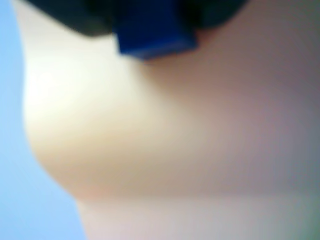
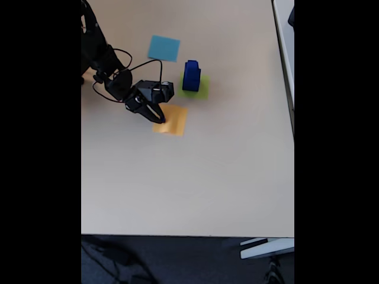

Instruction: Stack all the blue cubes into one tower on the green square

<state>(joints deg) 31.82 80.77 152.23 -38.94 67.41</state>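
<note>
In the blurred wrist view a dark-blue cube (image 1: 156, 34) sits at the top edge between the dark fingers (image 1: 95, 20) of my gripper (image 1: 156, 22), which looks shut on it. From the fixed view, the gripper (image 2: 159, 117) hangs over the left edge of an orange-yellow square (image 2: 174, 121); the held cube is hidden there. The tower (image 2: 191, 75), a short stack of blue cubes, stands on the green square (image 2: 203, 89), up and to the right of the gripper and apart from it.
A light-blue square (image 2: 163, 48) lies behind the gripper in the fixed view. The arm (image 2: 98, 50) and its cables come in from the upper left. The beige table (image 2: 195, 183) ends at a front edge near the bottom and a right edge.
</note>
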